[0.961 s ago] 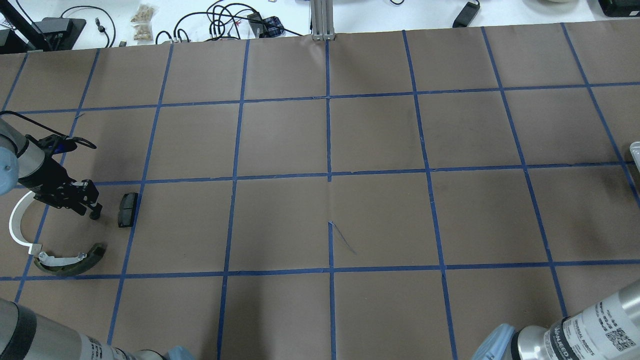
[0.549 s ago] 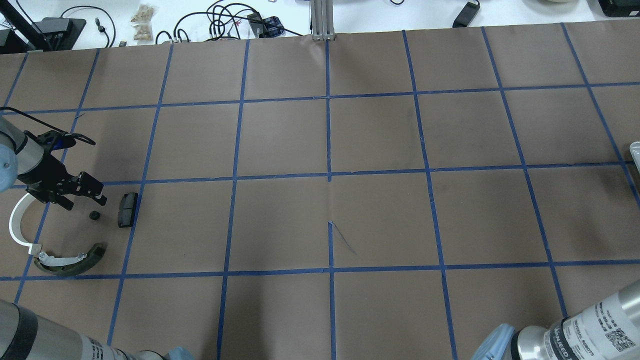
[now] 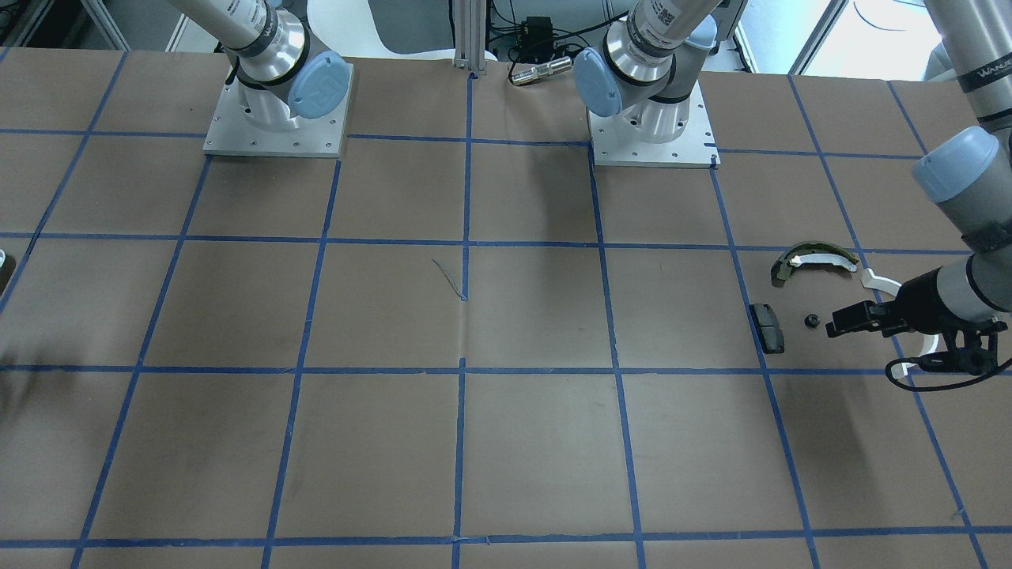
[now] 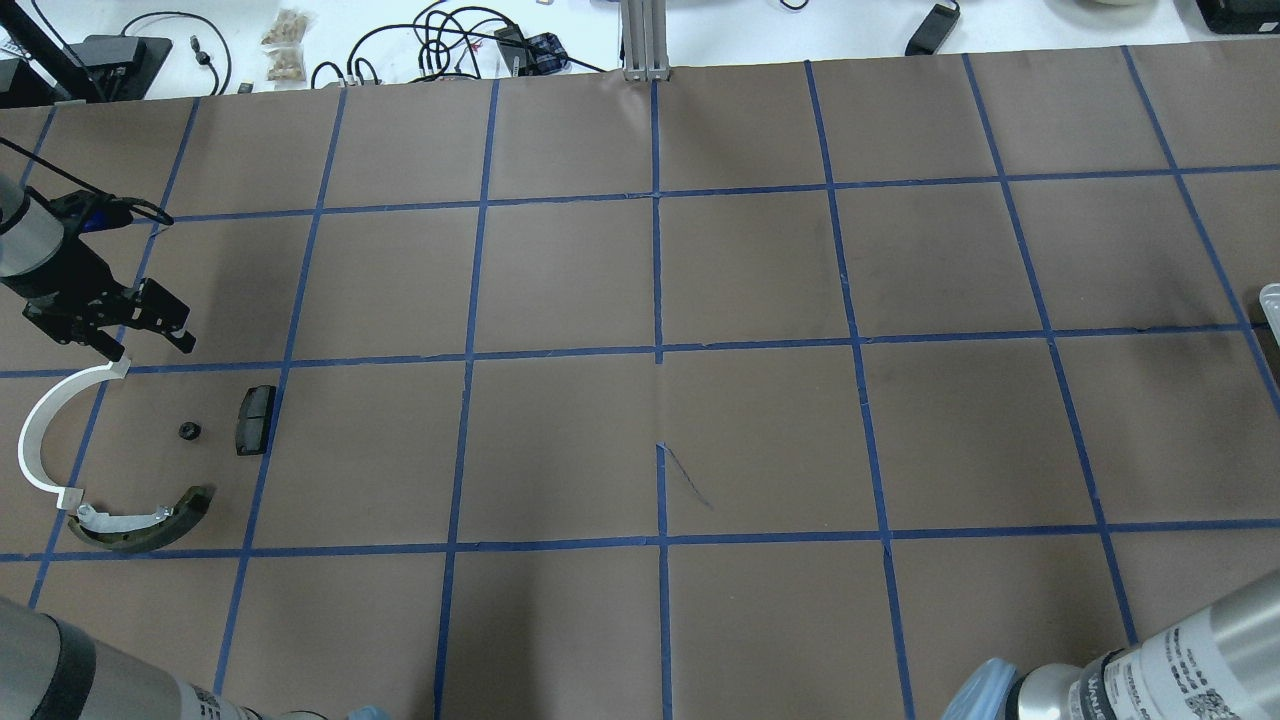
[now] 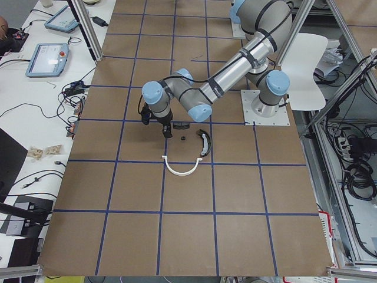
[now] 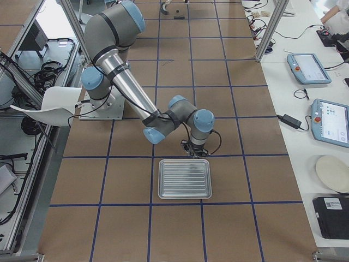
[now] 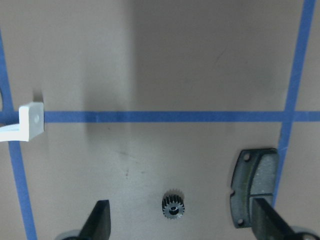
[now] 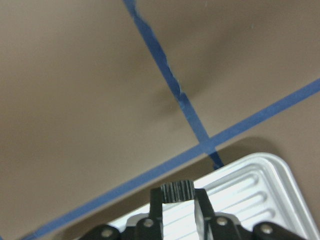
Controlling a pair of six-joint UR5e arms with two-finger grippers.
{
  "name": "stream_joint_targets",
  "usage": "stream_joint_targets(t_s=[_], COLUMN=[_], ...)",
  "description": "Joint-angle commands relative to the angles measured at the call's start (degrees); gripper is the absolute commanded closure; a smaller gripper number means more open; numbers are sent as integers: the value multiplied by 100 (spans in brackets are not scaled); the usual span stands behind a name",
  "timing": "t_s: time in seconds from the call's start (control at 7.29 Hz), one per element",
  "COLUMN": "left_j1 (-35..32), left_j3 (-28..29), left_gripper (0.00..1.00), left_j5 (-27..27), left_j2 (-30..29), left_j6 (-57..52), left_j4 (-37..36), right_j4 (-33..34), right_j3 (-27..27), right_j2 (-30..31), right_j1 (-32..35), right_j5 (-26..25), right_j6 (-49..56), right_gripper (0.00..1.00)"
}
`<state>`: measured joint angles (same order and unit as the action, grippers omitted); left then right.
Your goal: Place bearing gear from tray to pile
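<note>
A small black bearing gear [image 4: 188,431] lies on the table in the pile, between the black rectangular pad [image 4: 255,420] and the white arc [image 4: 30,440], with the olive-edged shoe [image 4: 140,525] nearer the robot. My left gripper [image 4: 150,347] is open and empty, raised beyond the gear. In the left wrist view the gear [image 7: 173,205] sits between the spread fingers [image 7: 100,220], and the pad [image 7: 252,187] is at the right. My right gripper [image 8: 177,199] is shut on another small black gear [image 8: 177,190] over the ribbed metal tray [image 8: 250,190].
The tray [image 6: 184,179] sits at the table's right end, and its corner shows in the overhead view [image 4: 1270,300]. Blue tape lines grid the brown table. Cables and boxes [image 4: 450,40] lie past the far edge. The arm bases [image 3: 648,126] stand at the robot's side.
My left gripper has let go of the gear, opened, and moved up and away from it toward the far side. The gear now lies on the table next to the pad.
</note>
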<state>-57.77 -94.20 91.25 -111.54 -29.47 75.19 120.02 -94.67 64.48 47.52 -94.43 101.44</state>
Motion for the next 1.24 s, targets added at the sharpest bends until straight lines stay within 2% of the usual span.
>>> stream_joint_targets(t_s=[0.0, 0.27, 0.41, 0.69, 1.1], left_j1=[-566, -779, -788, -797, -806], left_j3=[323, 323, 306, 245, 236], left_gripper=[0, 0, 0, 0, 0], left_j5=[24, 42, 33, 33, 33], left_j2=[97, 176, 194, 212, 203], left_j6=[625, 750, 750, 759, 759], left_j4=[347, 382, 382, 382, 373], right_j4=[-513, -506, -506, -462, -366], right_j3=[1, 1, 10, 10, 36], right_j2=[520, 618, 610, 583, 356], right_j1=[1262, 2720, 3424, 4848, 6450], right_j5=[38, 91, 335, 364, 355], right_j6=[-2161, -4270, -5665, -8216, -11049], right_gripper=[100, 100, 100, 99, 99])
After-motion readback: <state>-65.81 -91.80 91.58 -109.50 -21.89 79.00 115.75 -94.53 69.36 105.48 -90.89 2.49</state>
